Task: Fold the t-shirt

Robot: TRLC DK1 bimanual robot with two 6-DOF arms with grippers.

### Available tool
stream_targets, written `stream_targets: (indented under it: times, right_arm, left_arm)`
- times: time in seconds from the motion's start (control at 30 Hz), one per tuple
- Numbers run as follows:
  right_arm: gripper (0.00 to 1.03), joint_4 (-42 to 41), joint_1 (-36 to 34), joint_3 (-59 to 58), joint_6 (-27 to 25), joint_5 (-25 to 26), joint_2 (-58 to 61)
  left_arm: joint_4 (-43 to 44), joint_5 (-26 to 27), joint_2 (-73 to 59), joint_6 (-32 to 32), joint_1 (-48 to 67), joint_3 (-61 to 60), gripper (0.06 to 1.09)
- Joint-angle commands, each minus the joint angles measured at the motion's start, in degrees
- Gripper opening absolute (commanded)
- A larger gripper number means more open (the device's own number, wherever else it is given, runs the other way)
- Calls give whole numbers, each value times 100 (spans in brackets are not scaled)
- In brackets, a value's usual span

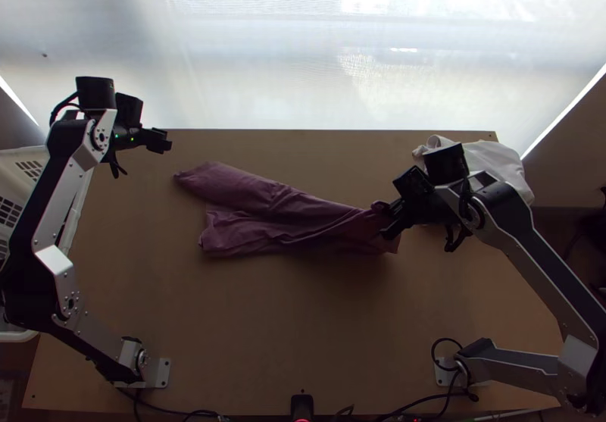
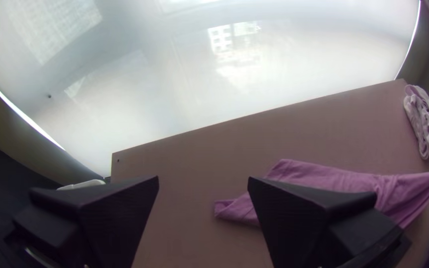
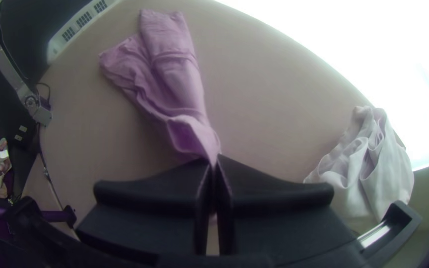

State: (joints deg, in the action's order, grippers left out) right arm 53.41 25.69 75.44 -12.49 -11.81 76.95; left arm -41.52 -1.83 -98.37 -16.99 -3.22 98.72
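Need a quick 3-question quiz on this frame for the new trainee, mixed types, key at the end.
1. Fill in one word, open or shut: the left gripper is ____.
2. True or false: the right gripper is shut on the purple shirt.
3. Which corner of the table, as the top view shows it, does the white cloth lie by?
A) near left
B) far right
C) far left

Key: 1. open; 2. true; 3. B
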Motion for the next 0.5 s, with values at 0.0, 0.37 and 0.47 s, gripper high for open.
stream_targets:
  times: [0.0,0.37,0.47]
  right_arm:
    - [3,-76,-20,-258,-43,4,57]
    - [3,-76,243,-319,19,4,110]
    - [3,-85,322,-346,36,4,119]
  left_arm:
    - [346,-231,-403,-50,-258,95,105]
    - [197,-248,2955,-2264,1843,-3262,103]
    - [-638,-222,3412,-2212,2502,-3719,103]
